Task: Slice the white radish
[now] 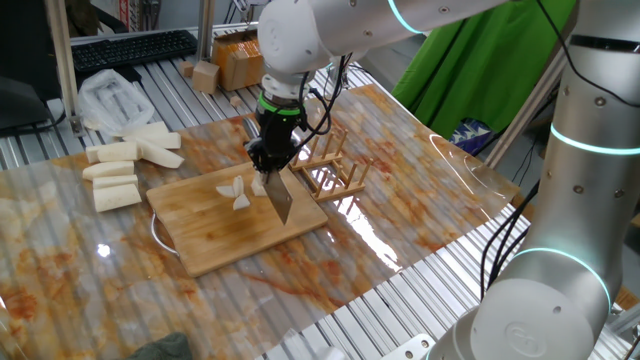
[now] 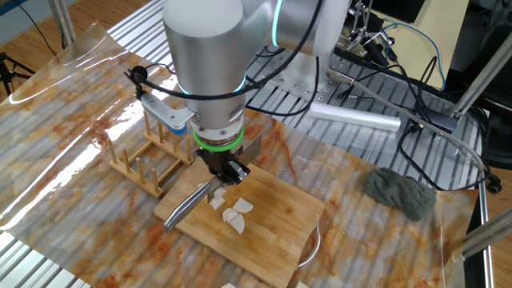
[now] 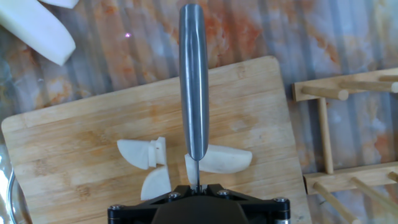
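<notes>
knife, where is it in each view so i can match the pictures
One fixed view: knife at centre, blade down on the cutting board, under the gripper.
Other fixed view: left of centre, handle reaching off the board's left edge.
Hand view: upright at centre, handle pointing up.
Shared landmark: the wooden rack beside the board.

Matt bamboo-wood cutting board (image 3: 81, 143), smooth brushed-metal knife (image 3: 194, 87), glossy clear sheet (image 1: 440, 190), wooden rack (image 2: 152, 164)

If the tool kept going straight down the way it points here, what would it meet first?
The tool is shut on a knife. Going straight down, the blade would probably meet the white radish piece on the cutting board first, though whether the edge already touches it is unclear.
</notes>
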You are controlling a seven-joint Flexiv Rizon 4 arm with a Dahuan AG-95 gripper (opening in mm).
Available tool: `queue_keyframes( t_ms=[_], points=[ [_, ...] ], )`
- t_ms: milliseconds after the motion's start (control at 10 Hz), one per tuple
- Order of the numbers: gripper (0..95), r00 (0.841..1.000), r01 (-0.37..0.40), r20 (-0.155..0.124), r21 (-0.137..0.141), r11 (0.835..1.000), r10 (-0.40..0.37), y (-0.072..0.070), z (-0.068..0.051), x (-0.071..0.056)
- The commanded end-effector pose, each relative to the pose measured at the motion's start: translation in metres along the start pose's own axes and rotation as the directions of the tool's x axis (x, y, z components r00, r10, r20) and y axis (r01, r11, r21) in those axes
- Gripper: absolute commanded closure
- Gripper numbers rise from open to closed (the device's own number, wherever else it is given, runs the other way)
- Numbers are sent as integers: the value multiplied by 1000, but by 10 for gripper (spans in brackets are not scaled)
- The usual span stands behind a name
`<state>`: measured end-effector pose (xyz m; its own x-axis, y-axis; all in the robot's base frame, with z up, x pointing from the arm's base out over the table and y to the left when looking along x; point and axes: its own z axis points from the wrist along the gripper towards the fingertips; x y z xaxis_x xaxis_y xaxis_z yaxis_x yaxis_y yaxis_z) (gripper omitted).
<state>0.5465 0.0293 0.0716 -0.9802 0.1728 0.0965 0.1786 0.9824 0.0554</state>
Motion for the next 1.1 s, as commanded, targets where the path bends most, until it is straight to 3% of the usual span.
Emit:
queue_keyframes(
  t_ms=[100, 700, 1100],
  points=[
    [950, 1000, 1, 1, 0, 1000, -1, -1, 4, -1],
    [950, 1000, -2, 1, -3, 1000, 2, 0, 13, -2],
    [950, 1000, -10, 17, -6, 1000, 10, 1, 26, 1]
  ],
)
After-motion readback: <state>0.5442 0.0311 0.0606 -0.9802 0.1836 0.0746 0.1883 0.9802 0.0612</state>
